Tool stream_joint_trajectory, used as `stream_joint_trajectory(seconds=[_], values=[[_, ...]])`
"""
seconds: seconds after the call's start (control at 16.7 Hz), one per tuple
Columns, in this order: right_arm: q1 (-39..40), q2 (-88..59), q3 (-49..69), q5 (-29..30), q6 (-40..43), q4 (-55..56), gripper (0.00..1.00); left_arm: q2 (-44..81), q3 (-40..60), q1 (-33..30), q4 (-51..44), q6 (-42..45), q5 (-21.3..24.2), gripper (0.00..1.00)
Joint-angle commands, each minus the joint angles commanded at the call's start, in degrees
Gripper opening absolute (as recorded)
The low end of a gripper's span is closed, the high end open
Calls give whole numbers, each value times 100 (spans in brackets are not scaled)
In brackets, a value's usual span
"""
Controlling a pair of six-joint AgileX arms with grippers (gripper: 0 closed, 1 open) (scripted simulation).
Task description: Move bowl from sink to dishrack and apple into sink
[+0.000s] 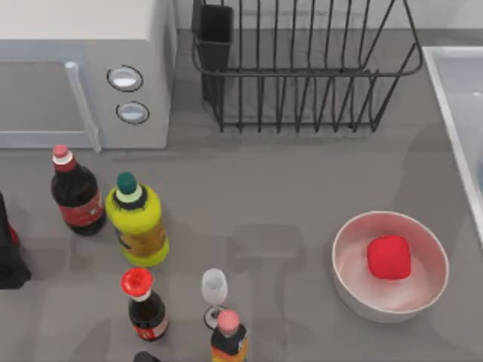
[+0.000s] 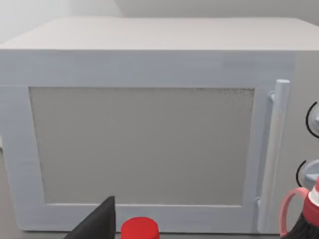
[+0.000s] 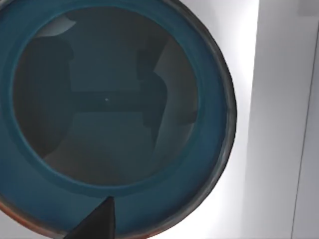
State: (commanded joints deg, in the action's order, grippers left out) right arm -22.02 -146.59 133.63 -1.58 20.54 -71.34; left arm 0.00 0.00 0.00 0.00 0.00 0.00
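Red apple [image 1: 389,256], teal-blue bowl [image 3: 114,114], black dishrack [image 1: 302,68]

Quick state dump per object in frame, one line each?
Round teal-blue bowl: upright, empty, in the pale white-grey sink.
Small red apple: inside the white bowl on the table.
Black wire dishrack: empty.
White microwave: door shut.
Yellow bottle: upright, capped.
Clear wine glass: upright.

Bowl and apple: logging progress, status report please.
Right gripper above teal bowl in sink. Apple in white bowl. Dishrack empty.
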Motion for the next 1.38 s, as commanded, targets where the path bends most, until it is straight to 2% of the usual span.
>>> stream_joint_trajectory(seconds=[0.48, 0.84, 1.14, 1.38], values=[[16, -108, -20, 1, -9, 80, 100, 0, 0, 0, 0, 0, 0, 100], [31, -728, -597, 12, -35, 1333, 100, 0, 0, 0, 0, 0, 0, 100], [33, -852, -696, 14, -38, 1517, 100, 0, 0, 0, 0, 0, 0, 100], [33, -852, -696, 14, -38, 1517, 70, 0, 0, 0, 0, 0, 0, 100]])
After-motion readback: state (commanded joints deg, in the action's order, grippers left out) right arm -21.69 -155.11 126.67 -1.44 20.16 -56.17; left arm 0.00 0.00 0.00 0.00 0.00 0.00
